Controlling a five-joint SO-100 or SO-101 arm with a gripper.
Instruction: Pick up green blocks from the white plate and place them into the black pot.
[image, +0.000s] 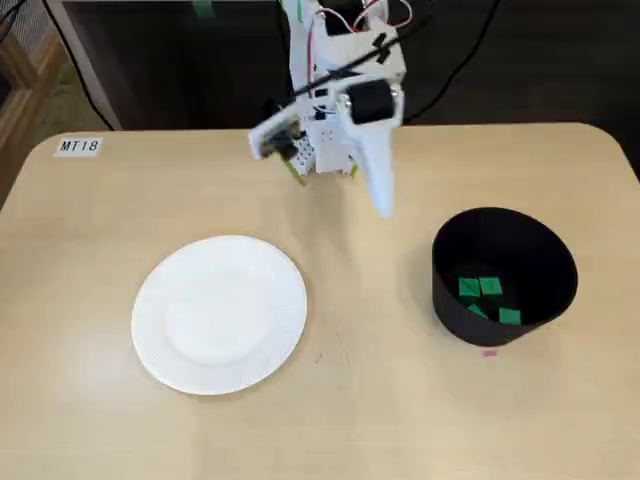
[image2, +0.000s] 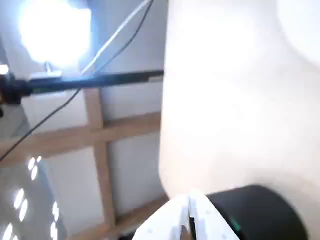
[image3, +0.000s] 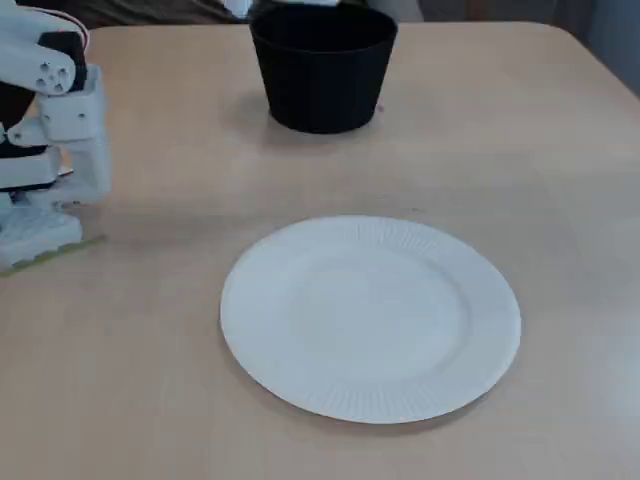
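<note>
Seemingly four green blocks in pot

The arm is white plastic with a black motor at the wrist, thin red and white cables looped on top, and a tapering white end effector. A black cable crosses its front.
</note>
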